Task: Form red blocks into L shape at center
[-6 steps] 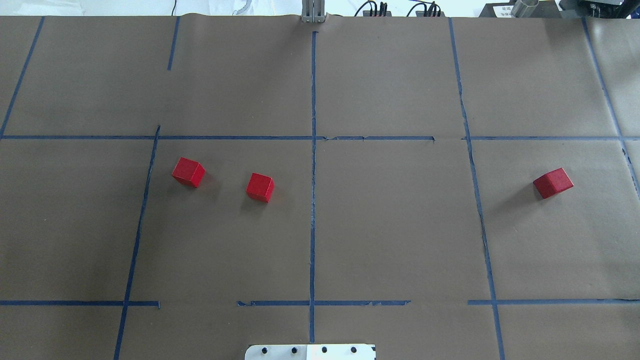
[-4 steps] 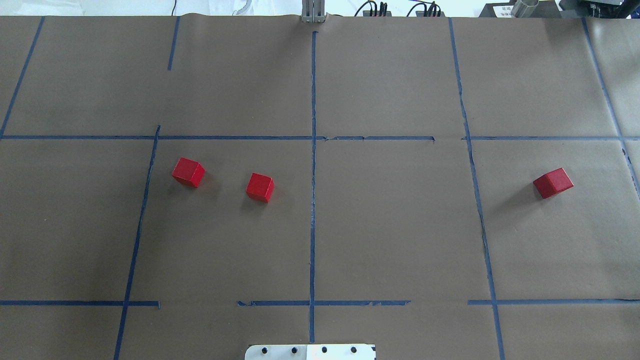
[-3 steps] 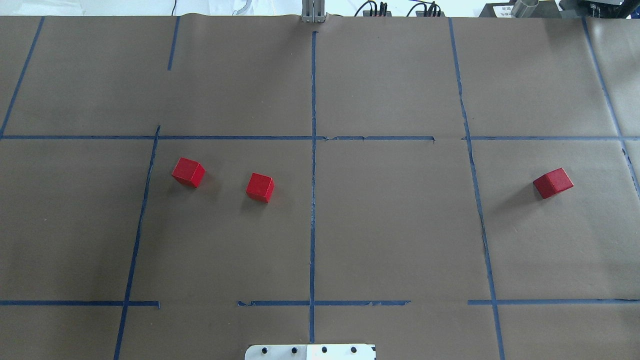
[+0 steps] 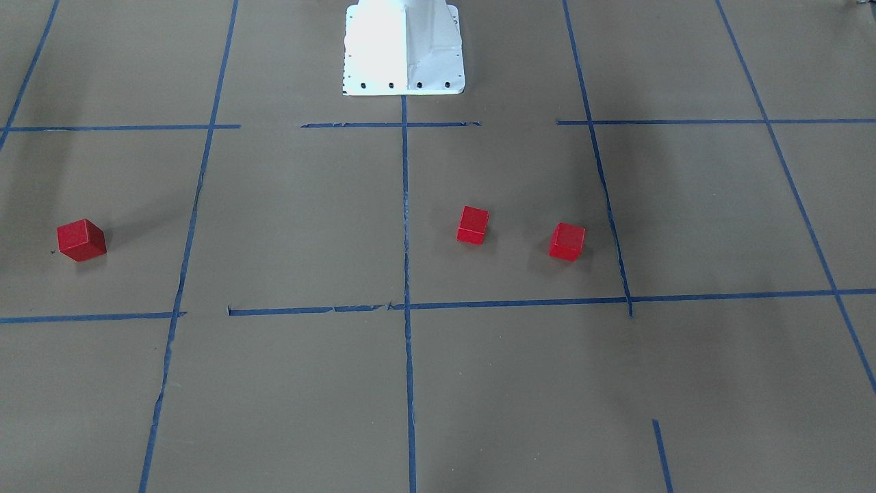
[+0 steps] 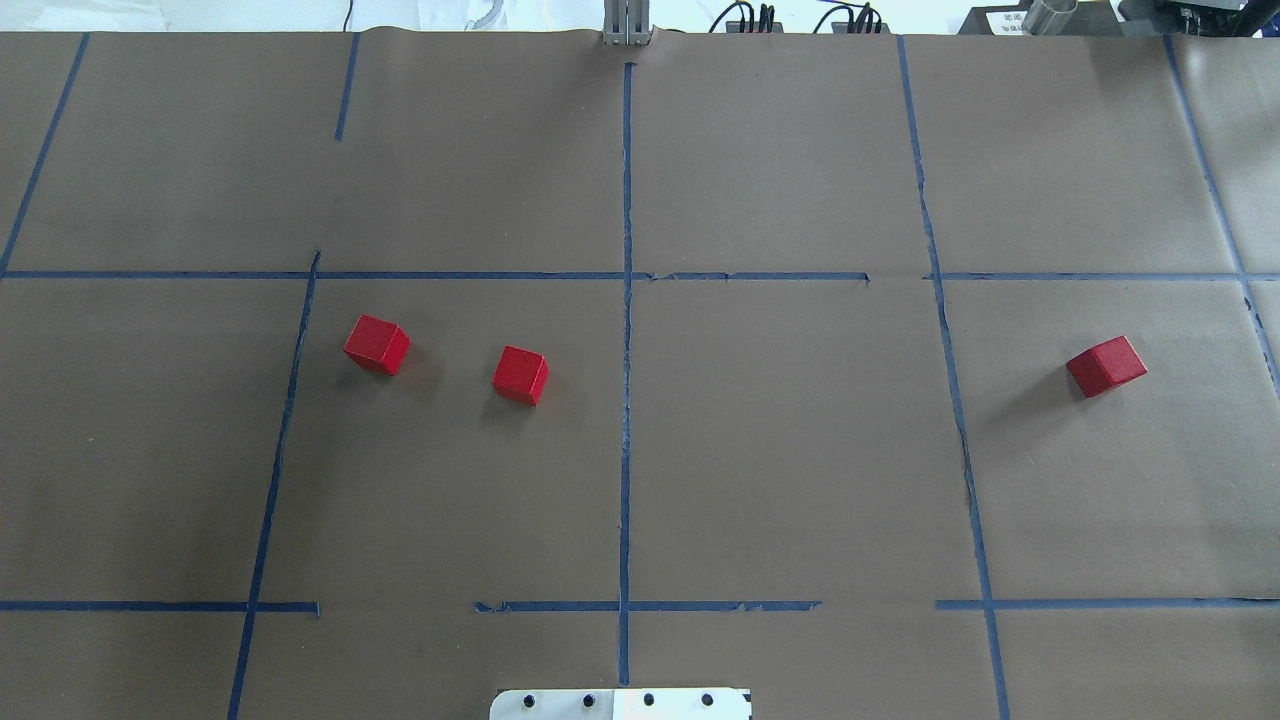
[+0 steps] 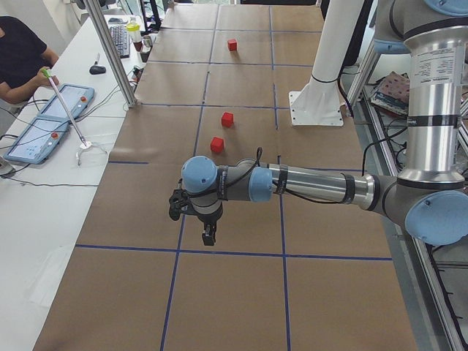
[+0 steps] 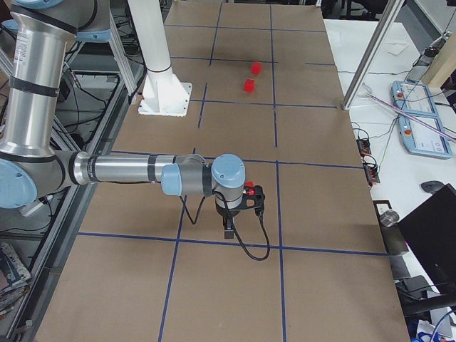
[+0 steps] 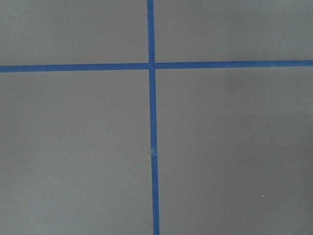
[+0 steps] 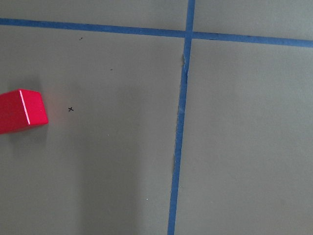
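Observation:
Three red blocks lie apart on the brown paper. In the overhead view two sit left of centre (image 5: 377, 344) (image 5: 520, 375) and one far right (image 5: 1105, 365). The front view shows them mirrored (image 4: 567, 241) (image 4: 473, 225) (image 4: 81, 239). My left gripper (image 6: 208, 235) shows only in the exterior left view, hanging over the table's left end, away from the blocks; I cannot tell if it is open. My right gripper (image 7: 228, 231) shows only in the exterior right view, close to the far-right block (image 7: 249, 191); I cannot tell its state. That block shows in the right wrist view (image 9: 22, 111).
Blue tape lines (image 5: 626, 400) divide the paper into a grid. The white robot base (image 4: 404, 48) stands at the robot's edge of the table. An operator (image 6: 18, 58) sits at a side desk beyond a metal post (image 6: 110, 51).

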